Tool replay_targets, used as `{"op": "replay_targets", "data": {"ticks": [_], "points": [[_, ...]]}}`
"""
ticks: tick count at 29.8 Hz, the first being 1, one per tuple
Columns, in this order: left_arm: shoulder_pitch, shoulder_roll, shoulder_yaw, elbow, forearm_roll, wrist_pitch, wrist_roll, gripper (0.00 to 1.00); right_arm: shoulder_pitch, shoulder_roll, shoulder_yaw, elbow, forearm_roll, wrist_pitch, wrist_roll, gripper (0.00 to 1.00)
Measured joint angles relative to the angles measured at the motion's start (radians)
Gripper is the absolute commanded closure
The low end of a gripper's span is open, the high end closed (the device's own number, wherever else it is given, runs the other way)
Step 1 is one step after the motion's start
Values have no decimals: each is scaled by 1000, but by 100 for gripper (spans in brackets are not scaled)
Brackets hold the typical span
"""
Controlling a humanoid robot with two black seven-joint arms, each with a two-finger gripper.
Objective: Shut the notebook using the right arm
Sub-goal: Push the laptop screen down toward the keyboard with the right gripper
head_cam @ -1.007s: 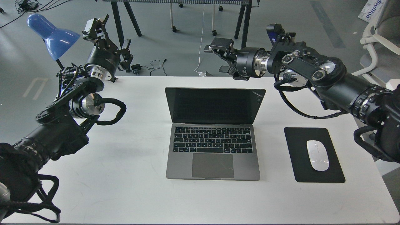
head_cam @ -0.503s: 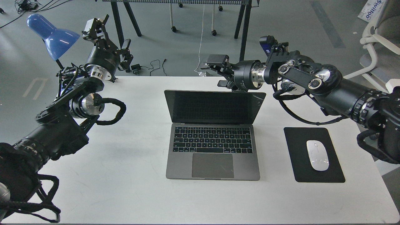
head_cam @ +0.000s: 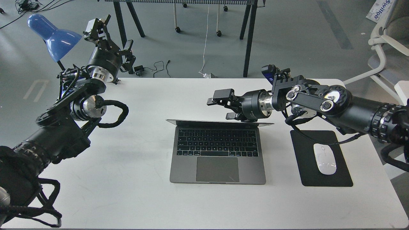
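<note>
The notebook (head_cam: 218, 153) sits mid-table, its lid (head_cam: 219, 122) seen edge-on as a thin strip running left to right above the keys. The right gripper (head_cam: 220, 105), fingers spread and empty, sits just behind and above the lid's right half, so the push goes forward and down. The left gripper (head_cam: 108, 40), also spread, is far off by the lamp (head_cam: 52, 35).

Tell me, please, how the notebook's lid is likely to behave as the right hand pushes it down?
The notebook lid looks thin and rigid, so it probably pivots as one stiff panel. Seen edge-on under the right hand, it may drop shut by itself. The wide flat base probably won't tip or slide much.
</note>
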Motion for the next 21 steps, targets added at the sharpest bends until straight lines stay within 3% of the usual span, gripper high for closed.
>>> {"op": "replay_targets", "data": {"ticks": [7,21], "points": [[0,0,0,0,0,0,0,0,-63,-35,-25,81,-18,0,0,0],[0,0,0,1,0,0,0,0,-199,-34,-22,72,-103,-20,0,0]]}}
